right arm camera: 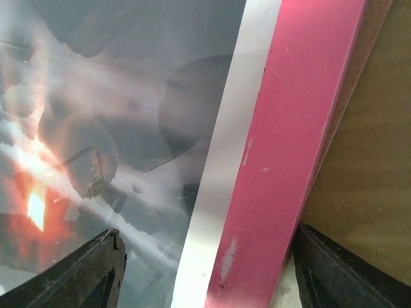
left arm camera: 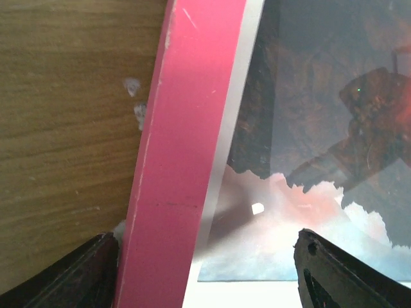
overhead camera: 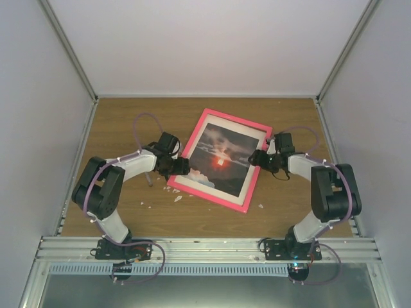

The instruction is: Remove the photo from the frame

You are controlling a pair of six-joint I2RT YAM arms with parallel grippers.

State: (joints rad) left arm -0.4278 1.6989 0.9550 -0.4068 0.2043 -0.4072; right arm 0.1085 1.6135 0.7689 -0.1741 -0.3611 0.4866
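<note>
The pink frame (overhead camera: 237, 119) lies face up and skewed in the middle of the wooden table, with the sunset photo (overhead camera: 221, 160) inside it behind a white mat. My left gripper (overhead camera: 180, 167) is at the frame's left rail, my right gripper (overhead camera: 257, 158) at its right rail. In the left wrist view the left gripper (left arm camera: 207, 247) is open and straddles the pink rail (left arm camera: 186, 128): one finger outside it, the other over the photo (left arm camera: 308, 128). The right gripper (right arm camera: 207, 240) straddles its pink rail (right arm camera: 295, 128) the same way, open, with the photo (right arm camera: 115, 115) under the inner finger.
Small white scraps (overhead camera: 178, 198) lie on the wood near the frame's lower left corner, and another (overhead camera: 260, 206) near its lower right. Grey enclosure walls stand on three sides. An aluminium rail (overhead camera: 205, 247) carrying both arm bases runs along the near edge.
</note>
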